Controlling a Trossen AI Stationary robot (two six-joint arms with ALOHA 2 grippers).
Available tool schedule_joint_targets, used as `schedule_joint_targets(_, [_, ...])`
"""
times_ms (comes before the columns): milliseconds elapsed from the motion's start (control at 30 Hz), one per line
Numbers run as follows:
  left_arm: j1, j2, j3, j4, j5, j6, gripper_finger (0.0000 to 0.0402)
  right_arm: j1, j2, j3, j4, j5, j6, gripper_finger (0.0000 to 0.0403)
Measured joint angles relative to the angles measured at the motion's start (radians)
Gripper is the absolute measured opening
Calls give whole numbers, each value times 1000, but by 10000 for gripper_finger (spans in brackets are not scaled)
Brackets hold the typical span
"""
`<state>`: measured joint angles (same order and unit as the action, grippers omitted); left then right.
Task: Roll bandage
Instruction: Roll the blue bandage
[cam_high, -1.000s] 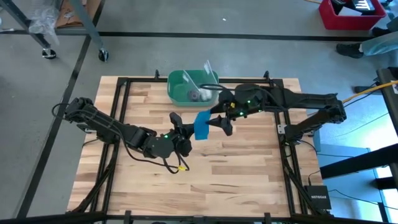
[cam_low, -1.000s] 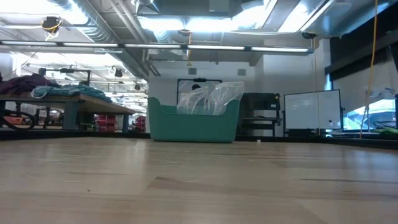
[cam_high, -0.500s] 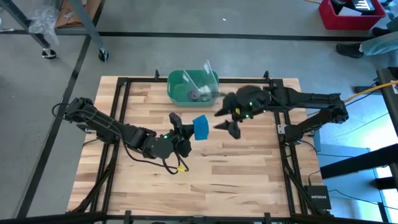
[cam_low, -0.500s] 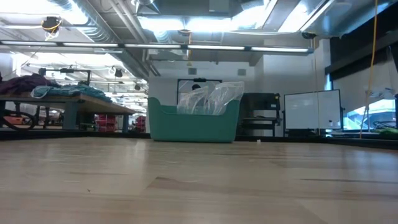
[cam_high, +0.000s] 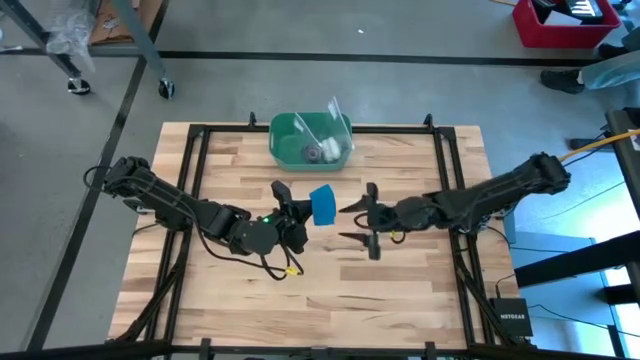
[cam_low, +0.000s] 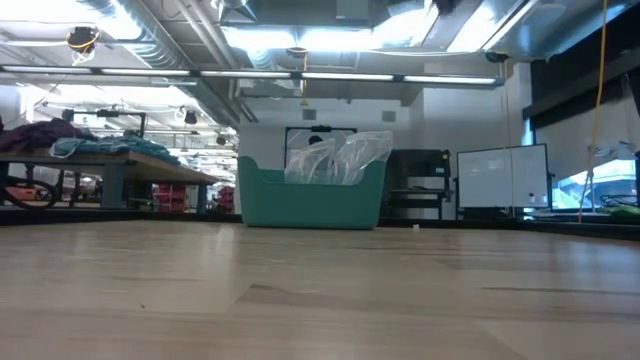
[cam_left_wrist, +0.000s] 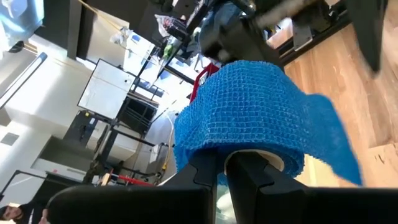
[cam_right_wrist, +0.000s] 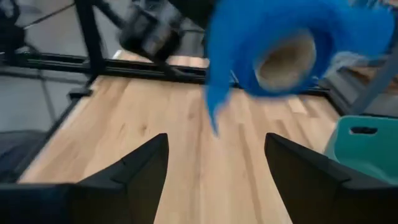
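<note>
Above table: blue rolled bandage (cam_high: 322, 203).

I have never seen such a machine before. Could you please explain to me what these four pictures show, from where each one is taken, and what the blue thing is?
This is a robot with two dark arms working at a wooden table. One picture looks straight down from above. One looks level across the table top and shows only the green bin and the room behind. The other two come from cameras on each arm's wrist.

The blue thing is the bandage, a partly rolled fabric strip with a loose tail. The left tool is shut on it and holds it above the table. The right tool is open, empty, and faces the roll from a short way off. The green bin stands at the table's far edge.
</note>
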<state>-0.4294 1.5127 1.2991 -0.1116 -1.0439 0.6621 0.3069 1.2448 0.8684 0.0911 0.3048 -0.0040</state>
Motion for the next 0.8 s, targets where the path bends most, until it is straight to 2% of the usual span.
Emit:
schedule_joint_targets(67, [0, 0, 0, 0, 0, 0, 15, -13, 26, -53, 152, 0, -17, 269])
schedule_joint_targets(167, [4, 0, 0, 0, 1, 1, 15, -21, 60, -74, 256, -18, -27, 269])
schedule_joint_targets(333, [7, 0, 0, -2, 0, 0, 15, -18, 99, -53, 308, -110, -25, 267])
schedule_joint_targets(433, [7, 0, 0, -3, 0, 0, 15, -18, 103, -40, 313, -167, -2, 250])
schedule_joint_targets(600, [7, 0, 0, -4, 1, 0, 15, -19, 108, -30, 327, -120, 7, 173])
schedule_joint_targets(800, [7, 0, 0, -4, 0, 3, 15, -18, 115, -29, 332, -152, -7, 33])
